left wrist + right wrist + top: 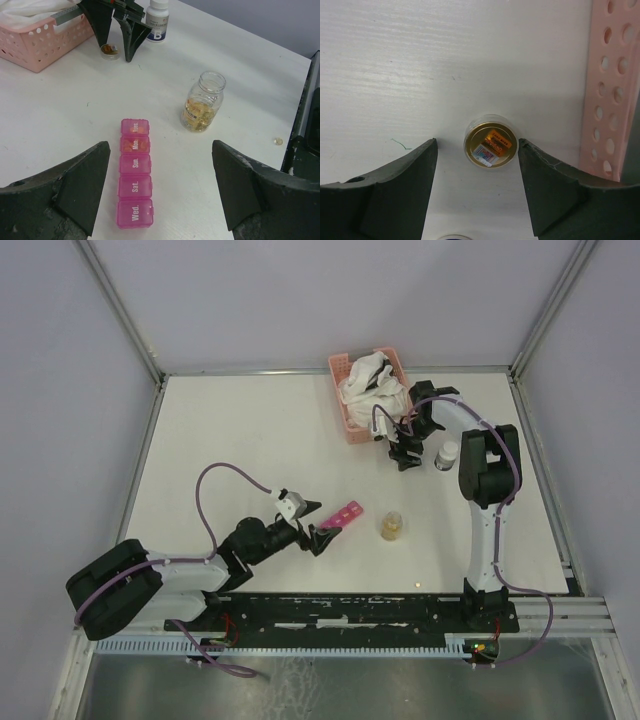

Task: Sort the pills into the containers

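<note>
On the white table (250,440), the pink containers (135,172) lie just ahead of the left gripper (160,145), between its spread, empty fingers. The pills (199,114) sit in a clear jar (210,82) further ahead, to its right. The right gripper (477,142), also spread, straddles a gold lid (489,146) beside a pink basket (615,75).

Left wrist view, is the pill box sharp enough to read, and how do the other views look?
Left wrist view: evenly lit, the pill box is sharp and its day labels are readable; the jar shows slight glints. Right wrist view: the gold lid is in focus, its sticker print too small to read. Top external view: soft shadows, no harsh glare, box labels unreadable.
</note>
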You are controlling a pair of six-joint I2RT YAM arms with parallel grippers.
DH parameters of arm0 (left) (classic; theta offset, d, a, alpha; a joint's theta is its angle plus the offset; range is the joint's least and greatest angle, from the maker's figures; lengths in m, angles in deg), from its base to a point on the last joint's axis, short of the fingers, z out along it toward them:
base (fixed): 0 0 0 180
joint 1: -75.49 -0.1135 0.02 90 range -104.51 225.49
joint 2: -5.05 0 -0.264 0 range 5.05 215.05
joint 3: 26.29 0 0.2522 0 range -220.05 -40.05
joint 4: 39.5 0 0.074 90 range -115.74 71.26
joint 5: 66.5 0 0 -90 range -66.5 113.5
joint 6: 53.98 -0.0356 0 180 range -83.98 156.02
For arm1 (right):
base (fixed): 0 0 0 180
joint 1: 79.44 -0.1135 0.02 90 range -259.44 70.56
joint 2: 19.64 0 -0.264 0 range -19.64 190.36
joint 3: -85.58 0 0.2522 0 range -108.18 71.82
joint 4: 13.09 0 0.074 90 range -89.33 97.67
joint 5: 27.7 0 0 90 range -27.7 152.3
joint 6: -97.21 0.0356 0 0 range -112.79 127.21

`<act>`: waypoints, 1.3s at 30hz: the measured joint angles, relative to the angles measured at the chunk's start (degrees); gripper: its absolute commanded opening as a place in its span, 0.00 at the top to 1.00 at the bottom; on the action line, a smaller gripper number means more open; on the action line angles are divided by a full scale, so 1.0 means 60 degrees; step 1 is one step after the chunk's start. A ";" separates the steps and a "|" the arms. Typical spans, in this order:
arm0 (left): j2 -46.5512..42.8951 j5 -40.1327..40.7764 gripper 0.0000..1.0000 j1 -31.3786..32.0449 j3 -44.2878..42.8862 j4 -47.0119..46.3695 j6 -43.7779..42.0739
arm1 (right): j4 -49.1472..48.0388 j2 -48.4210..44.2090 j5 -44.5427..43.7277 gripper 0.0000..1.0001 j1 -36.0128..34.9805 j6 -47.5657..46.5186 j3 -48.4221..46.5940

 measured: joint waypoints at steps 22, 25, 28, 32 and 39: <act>0.0208 -0.0397 0.13 0.0000 0.0022 -0.0484 0.0488 | 0.0015 0.0102 0.0120 0.54 -0.0084 0.0291 -0.0106; 0.0441 -0.0532 0.14 0.0004 0.0022 -0.0812 0.0488 | 0.0015 0.0106 0.0168 0.65 -0.0106 0.0346 -0.0106; 0.0783 -0.0739 0.15 0.0062 0.0022 -0.1293 0.0474 | 0.0040 0.0102 0.0240 0.71 -0.0117 0.0331 -0.0106; 0.1399 -0.0882 0.15 0.0546 -0.0022 -0.1789 0.0062 | 0.0051 -0.0175 0.0368 0.77 -0.0124 0.0335 0.0200; 0.2980 -0.0652 0.12 0.1453 -0.0900 -0.2025 -0.1162 | 0.0605 -0.2146 0.1209 0.83 -0.0124 0.0157 0.1494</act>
